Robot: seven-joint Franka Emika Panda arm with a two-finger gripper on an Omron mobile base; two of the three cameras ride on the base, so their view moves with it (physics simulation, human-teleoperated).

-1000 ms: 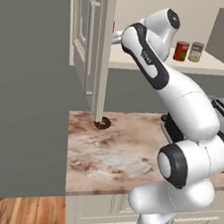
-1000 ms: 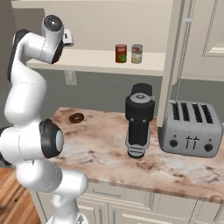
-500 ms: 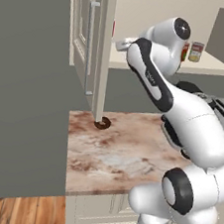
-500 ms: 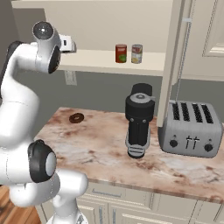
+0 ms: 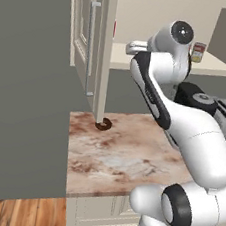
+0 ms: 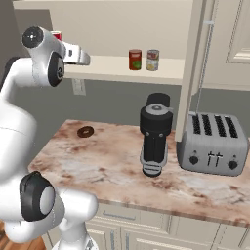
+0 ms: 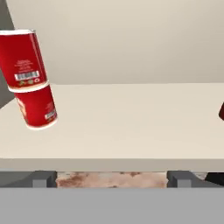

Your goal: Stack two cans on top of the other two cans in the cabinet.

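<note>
My two-finger gripper (image 7: 112,178) is spread wide and holds nothing; its dark tips sit just short of the front edge of the flat beige shelf of the cream wall cabinet (image 7: 127,127). At the shelf's left in the hand view, two red cylindrical cans with white labels (image 7: 30,78) are stacked, one resting on the other. In the right base view, a red-labelled can (image 6: 135,59) and a yellow-and-red can (image 6: 153,60) stand upright, just beside each other, further along the shelf. Below on the marbled counter (image 6: 97,161): brown donut (image 6: 86,131), black coffee machine (image 6: 155,133), silver toaster (image 6: 213,143). Tall panelled cabinet door (image 5: 88,46) stands open.
</note>
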